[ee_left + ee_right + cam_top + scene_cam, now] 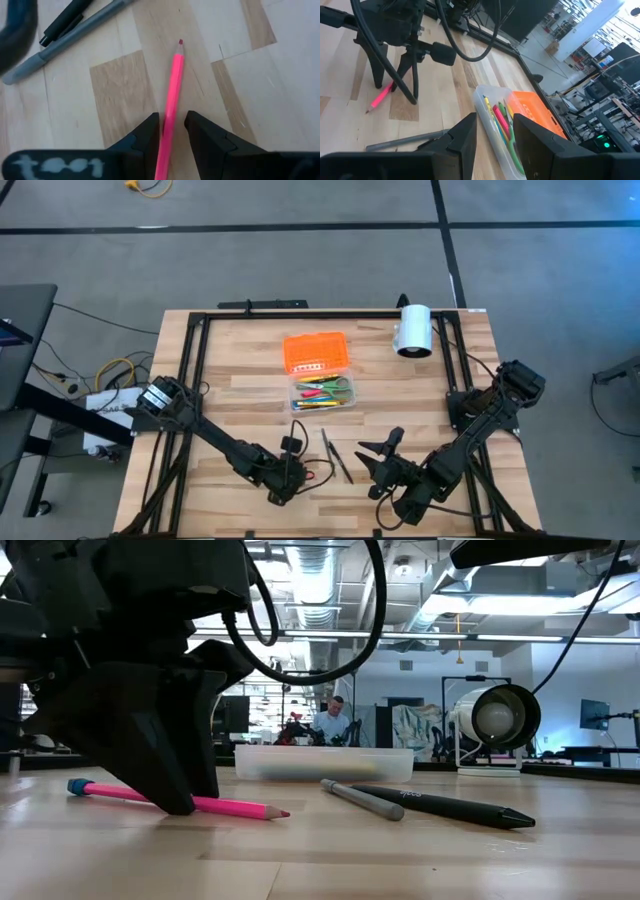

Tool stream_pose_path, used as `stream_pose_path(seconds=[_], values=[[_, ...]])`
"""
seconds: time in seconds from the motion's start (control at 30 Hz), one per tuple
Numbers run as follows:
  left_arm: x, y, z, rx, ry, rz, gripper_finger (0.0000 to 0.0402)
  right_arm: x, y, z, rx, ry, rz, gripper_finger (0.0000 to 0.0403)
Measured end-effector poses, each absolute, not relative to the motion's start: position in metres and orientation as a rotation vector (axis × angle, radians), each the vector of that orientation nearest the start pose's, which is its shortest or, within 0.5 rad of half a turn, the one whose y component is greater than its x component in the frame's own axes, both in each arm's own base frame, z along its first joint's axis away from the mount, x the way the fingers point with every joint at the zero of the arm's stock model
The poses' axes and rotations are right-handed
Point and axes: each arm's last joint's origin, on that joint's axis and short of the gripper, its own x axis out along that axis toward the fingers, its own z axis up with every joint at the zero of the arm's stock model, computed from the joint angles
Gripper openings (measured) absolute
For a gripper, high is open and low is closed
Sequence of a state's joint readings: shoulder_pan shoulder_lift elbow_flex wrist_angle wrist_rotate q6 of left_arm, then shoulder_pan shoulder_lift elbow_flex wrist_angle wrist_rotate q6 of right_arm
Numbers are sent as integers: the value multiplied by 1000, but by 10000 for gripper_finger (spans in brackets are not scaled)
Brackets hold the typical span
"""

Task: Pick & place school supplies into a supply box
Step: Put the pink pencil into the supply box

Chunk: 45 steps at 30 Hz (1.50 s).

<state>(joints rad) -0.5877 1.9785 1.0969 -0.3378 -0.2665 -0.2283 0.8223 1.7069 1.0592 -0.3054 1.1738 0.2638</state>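
The clear box [323, 393] sits mid-table, open beside its orange lid [316, 352] and already holding pens. Near the front edge, the left gripper [172, 131] points down, fingers narrowly straddling the pink pencil [171, 100] flat on the wood, apparently about to pinch. The right gripper [494, 130] hovers nearby, open and empty.

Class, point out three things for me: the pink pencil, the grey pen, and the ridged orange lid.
Pink pencil [171, 85], left wrist view: middle of its shaft.
Grey pen [362, 799], low view: middle of its barrel.
Ridged orange lid [316, 352], high view: centre of its top.
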Motion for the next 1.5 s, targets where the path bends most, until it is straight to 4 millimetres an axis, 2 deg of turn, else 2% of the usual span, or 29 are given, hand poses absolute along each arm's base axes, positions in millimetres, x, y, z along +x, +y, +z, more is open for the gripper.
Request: stream_pose_path(seconds=[0.63, 1.5], values=[[301, -192, 105, 231, 1170, -98, 97, 246, 226, 201, -549, 465, -384, 122], [301, -193, 105, 259, 1166, -103, 97, 246, 226, 201, -540, 466, -381, 122]])
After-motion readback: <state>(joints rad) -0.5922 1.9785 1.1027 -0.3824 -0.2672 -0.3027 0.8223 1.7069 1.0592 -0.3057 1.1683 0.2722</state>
